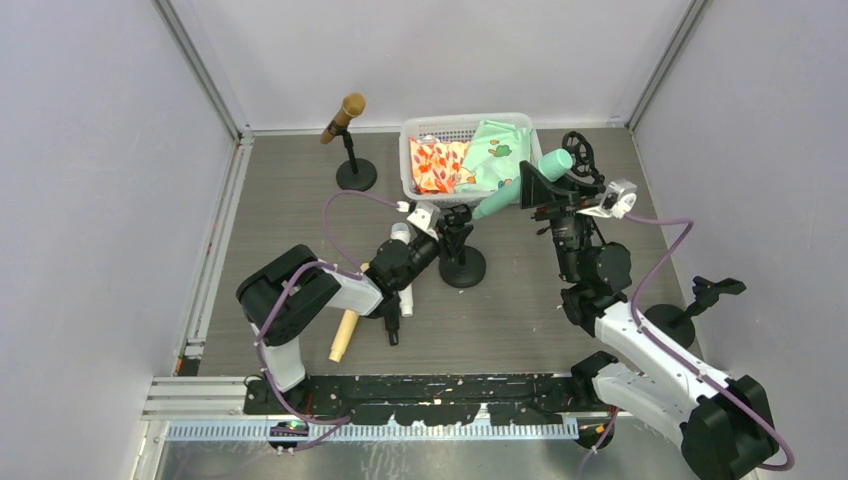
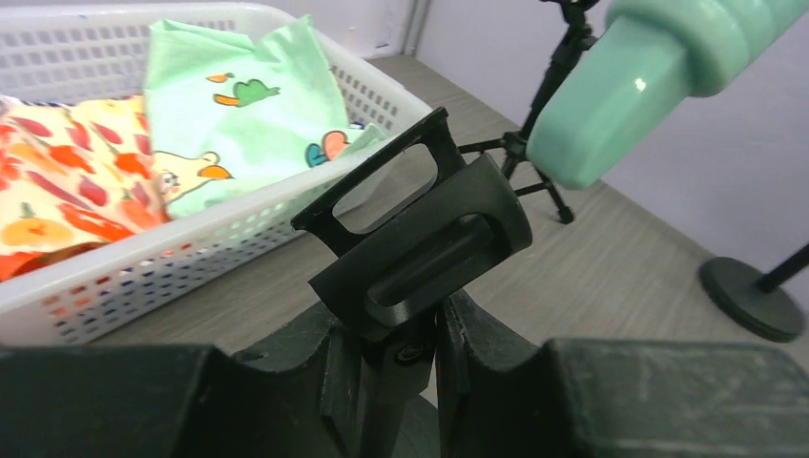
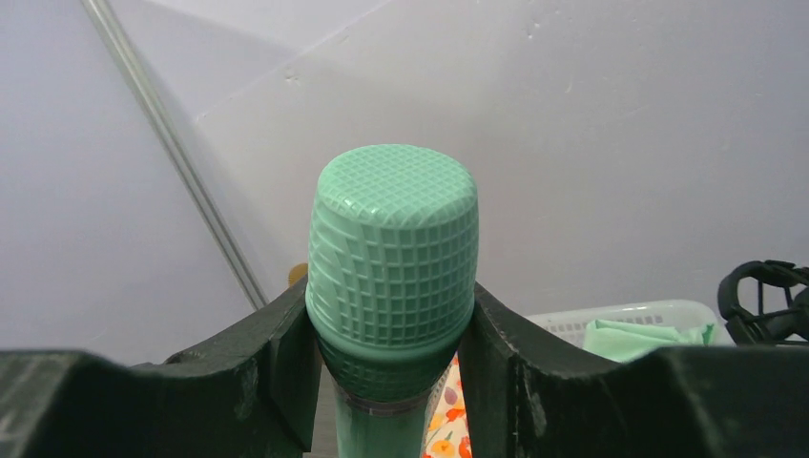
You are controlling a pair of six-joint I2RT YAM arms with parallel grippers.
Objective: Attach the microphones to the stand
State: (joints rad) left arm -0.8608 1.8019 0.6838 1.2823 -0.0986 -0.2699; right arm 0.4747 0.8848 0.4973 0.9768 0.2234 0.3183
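Looking from above, the right gripper [image 1: 537, 186] clamps the mint mic [image 1: 497, 204] near its head. The tail slants toward the middle stand [image 1: 462, 266], whose neck the left gripper [image 1: 447, 222] pinches. Left wrist: the jaws are closed under the clip [image 2: 420, 239], and the mint mic [image 2: 620, 86] hangs up-right of it, just apart. Right wrist: the mint mic [image 3: 393, 248] has its head wedged between both fingers.

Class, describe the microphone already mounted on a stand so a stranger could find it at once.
Find the white basket at the far side of the table. Left of it, a black stand holds the brown-gold microphone, tilted. No other microphone sits in a stand.
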